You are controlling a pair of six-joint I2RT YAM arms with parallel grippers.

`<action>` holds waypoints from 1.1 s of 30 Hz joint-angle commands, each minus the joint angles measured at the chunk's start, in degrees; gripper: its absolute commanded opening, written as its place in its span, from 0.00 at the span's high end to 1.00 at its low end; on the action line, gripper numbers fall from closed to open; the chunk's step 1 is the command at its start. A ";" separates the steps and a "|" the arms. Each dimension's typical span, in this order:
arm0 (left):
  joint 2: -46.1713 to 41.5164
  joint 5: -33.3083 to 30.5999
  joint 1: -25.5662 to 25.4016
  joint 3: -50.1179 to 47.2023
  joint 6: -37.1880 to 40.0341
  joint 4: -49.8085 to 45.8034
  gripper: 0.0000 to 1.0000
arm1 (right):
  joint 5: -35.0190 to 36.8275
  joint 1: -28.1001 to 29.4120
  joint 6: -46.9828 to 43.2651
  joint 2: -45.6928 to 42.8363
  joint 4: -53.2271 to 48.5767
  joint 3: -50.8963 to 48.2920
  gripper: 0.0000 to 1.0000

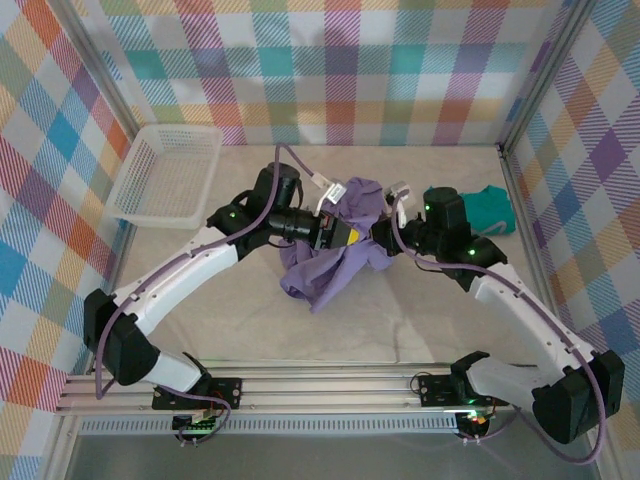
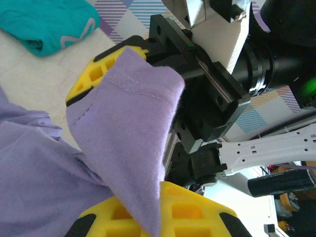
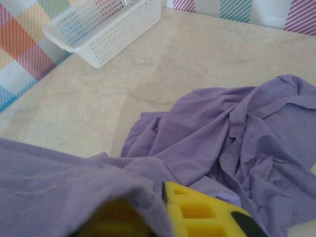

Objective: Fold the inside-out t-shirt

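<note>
At mid-table, left end effector [image 2: 132, 148] clamps the t-shirt [image 2: 37, 170] — fully closed.

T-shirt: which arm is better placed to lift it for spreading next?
Left, probably: the left gripper is shut on a fold of the purple t-shirt. The right gripper has cloth draped over it, but its grip is unclear.

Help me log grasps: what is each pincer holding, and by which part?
The left pincer is shut on the t-shirt, pinching a fold at a stitched hem. T-shirt cloth drapes over the right pincer; whether it grips cannot be told.
</note>
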 commanded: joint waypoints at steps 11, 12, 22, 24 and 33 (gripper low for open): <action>-3.46 -16.13 0.87 -3.02 -6.93 2.34 0.99 | -0.38 0.92 -3.04 -5.98 -0.87 -1.81 0.59; -3.67 -16.77 0.88 -3.50 -7.71 2.86 0.99 | 0.31 0.94 -2.45 -7.35 -0.70 -2.16 0.55; -5.73 -17.73 0.86 -7.13 -12.10 8.40 0.96 | -10.75 8.09 -4.61 -8.50 6.93 -5.56 0.52; -6.03 -17.58 0.83 -7.43 -12.40 8.49 0.96 | -9.58 9.69 -3.43 -5.07 8.83 -5.15 0.52; -7.82 -16.87 0.82 -8.03 -14.51 9.05 0.95 | -1.29 10.44 3.85 3.47 14.67 -8.65 0.81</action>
